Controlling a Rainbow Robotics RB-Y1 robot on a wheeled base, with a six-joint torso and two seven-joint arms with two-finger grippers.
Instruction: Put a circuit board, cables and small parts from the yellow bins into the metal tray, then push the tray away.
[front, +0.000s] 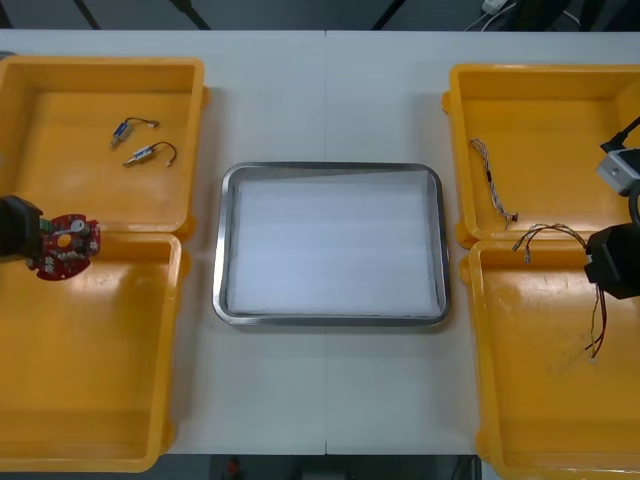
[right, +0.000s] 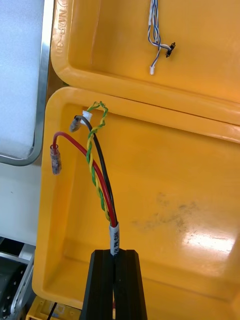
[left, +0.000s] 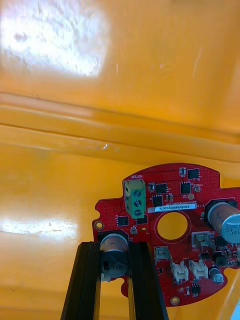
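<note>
- The left gripper (left: 115, 248) is clamped on a silver cylinder (left: 114, 239) that stands on the round red circuit board (left: 150, 226). One finger presses each side of the cylinder.
- The circuit board sits at the table's left edge, over the rims where the far left bin (front: 60, 190) and the near left bin (front: 90, 400) meet. Most of it lies beyond the fingertips, toward the metal tray (front: 222, 250).
- The board is round, so it has no long axis. Its component face is turned up.
- The right gripper (right: 115, 257) is pinched tight on a cable (right: 100, 185) of red, black and yellow-green strands, over the near right bin (right: 175, 165).
- The cable's long axis runs on from the fingertips, in line with the fingers. Its three ends fan out toward the bin corner nearest the tray.
- A blue and white cable (front: 493, 180) lies in the far right bin (front: 560, 110).
- Two small metal parts (front: 133, 127) lie in the far left bin.
- The tray is white inside.
</note>
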